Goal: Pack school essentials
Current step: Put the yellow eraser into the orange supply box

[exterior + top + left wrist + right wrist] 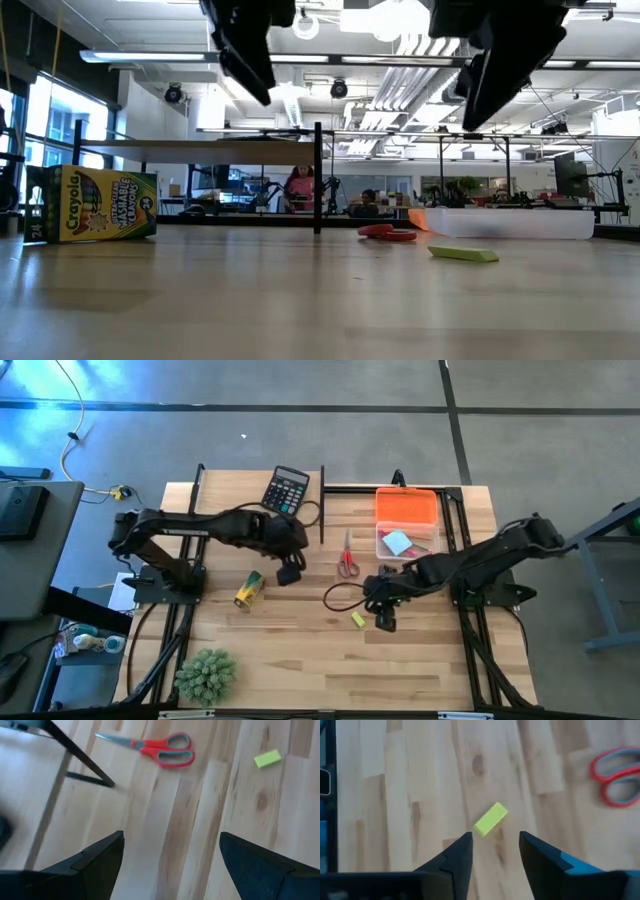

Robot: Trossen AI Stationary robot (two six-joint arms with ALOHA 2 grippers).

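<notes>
Right wrist view: right gripper (492,847) hangs open above, apparently clear of, yellow block (490,819).

Beyond the right tool (492,851), the red-handled scissors (617,776) are cut off, only the handle loops being shown.

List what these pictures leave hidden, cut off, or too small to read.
- Clear box, high view: beyond the blue note pad, its contents are too small to name.
- Right tool, low view: cut off by the top edge; so is the left tool.
- Scissors, right wrist view: blades cut off by the picture's edge.
- Crayon box, high view: label too small; only the low view reads it.
- Calculator, high view: keys unreadable.
</notes>
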